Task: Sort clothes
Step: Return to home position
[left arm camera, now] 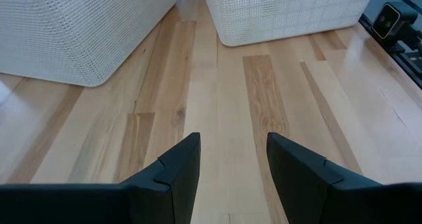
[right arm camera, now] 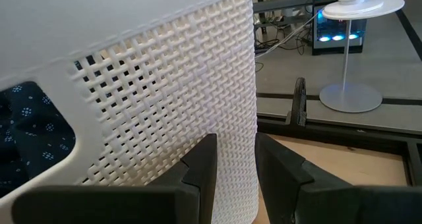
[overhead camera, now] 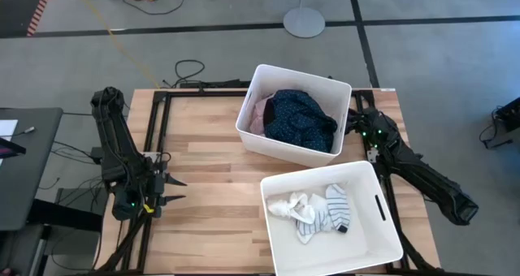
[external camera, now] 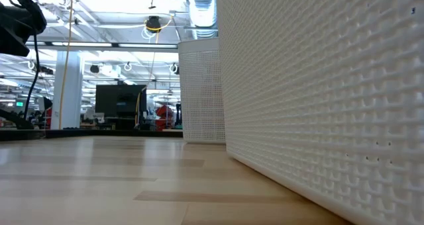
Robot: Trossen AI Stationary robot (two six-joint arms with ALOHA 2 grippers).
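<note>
Two white bins (overhead camera: 282, 148) (overhead camera: 367, 227), two arms (overhead camera: 114, 146) (overhead camera: 422, 174), two garments (overhead camera: 301, 118) (overhead camera: 258, 118), several socks (overhead camera: 313, 211).

Left tabletop (overhead camera: 203, 166) free; far bin (overhead camera: 286, 151), near bin (overhead camera: 280, 252) fill right.

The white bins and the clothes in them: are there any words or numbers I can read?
No text can be read anywhere.
Far bin and near bin: plain white, no label.
Dotted navy garment and socks: patterns only, no words.
Dark screen in the room behind: too small to read.
Left gripper and right gripper, at the sides: no markings show.
</note>
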